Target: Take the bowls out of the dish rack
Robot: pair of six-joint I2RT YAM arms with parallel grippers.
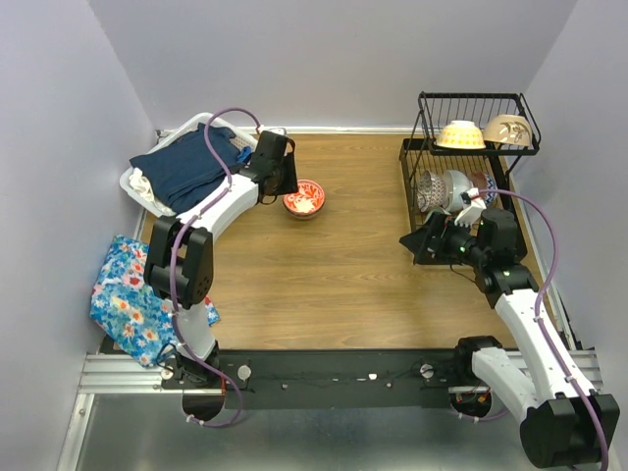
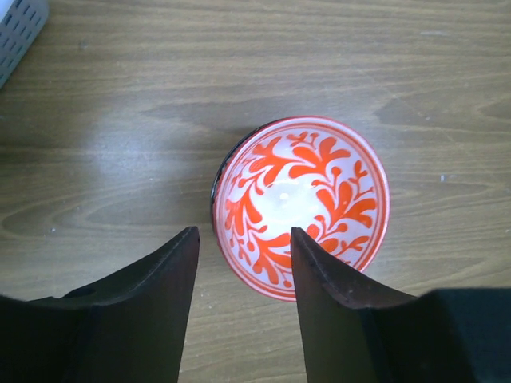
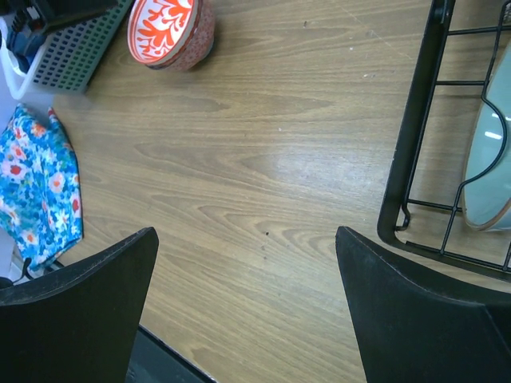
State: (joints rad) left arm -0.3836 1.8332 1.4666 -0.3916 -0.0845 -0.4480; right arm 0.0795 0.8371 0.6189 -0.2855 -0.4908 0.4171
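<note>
Smooth, faintly sheened wood-grain surface [image 2: 96, 120]; glossy glazed ceramic bowl [image 2: 301, 206]; black metal-wire rack [image 3: 415, 128]; white perforated plastic basket [image 2: 17, 28]; printed floral cloth [image 1: 123, 294]; matt black left claw [image 2: 243, 235].

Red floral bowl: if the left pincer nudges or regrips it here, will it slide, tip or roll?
The red floral bowl looks glazed and rigid, so it probably slides on the smooth wooden table. It sits upright, so rolling seems unlikely; a high push might tip it. It looks ceramic, likely chippable, so the open left pincer should close gently.
</note>
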